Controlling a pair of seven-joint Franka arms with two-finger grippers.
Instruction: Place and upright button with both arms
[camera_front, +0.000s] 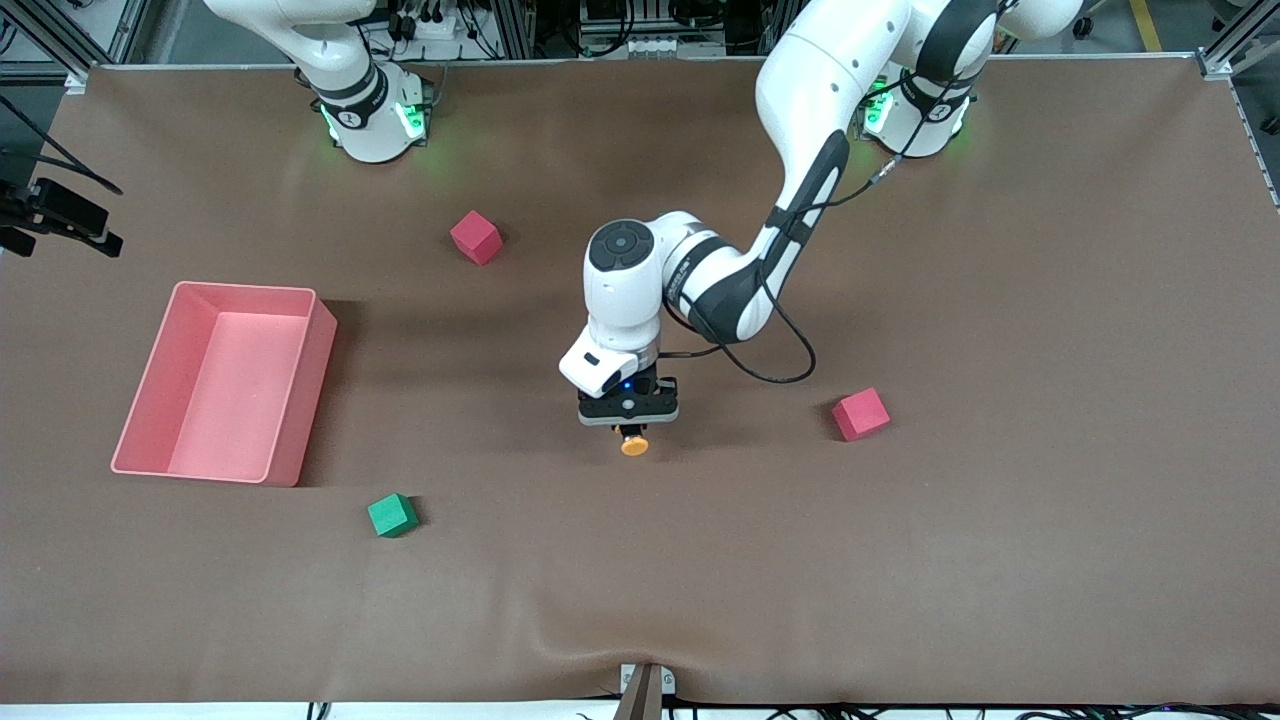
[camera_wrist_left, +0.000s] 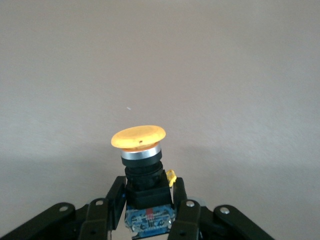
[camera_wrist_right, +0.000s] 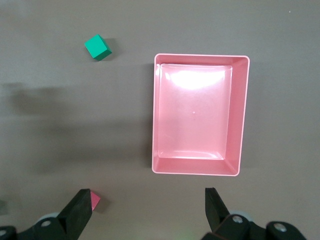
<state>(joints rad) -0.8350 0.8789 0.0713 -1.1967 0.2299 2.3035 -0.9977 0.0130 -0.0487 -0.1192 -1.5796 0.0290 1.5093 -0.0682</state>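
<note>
Nearest lies one green cube (camera_front: 392, 515) on the surface (camera_front: 1000, 560); two red cubes (camera_front: 476, 237) and one pink bin (camera_front: 225, 382) too. Left gripper (camera_front: 630, 425), jaws clamped on the button (camera_front: 634, 443) (orange cap outward), hovers mid-surface. Right gripper (camera_wrist_right: 147, 210), jaws apart, waits above the bin.

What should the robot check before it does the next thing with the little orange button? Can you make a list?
1. Grip on the tiny push-button with the round orange cap: ok, the left gripper is shut on its dark body.
2. Button's pose: not upright; the cap sticks out past the fingertips.
3. Brown table below the button: ok, bare there.
4. Nearby blocks: ok, the red cube toward the left arm's end and the green cube lie apart from the gripper.
5. Right gripper: ok, open, waiting high over the table beside the pink plastic bin.
6. Bin: ok, nothing in it.
</note>
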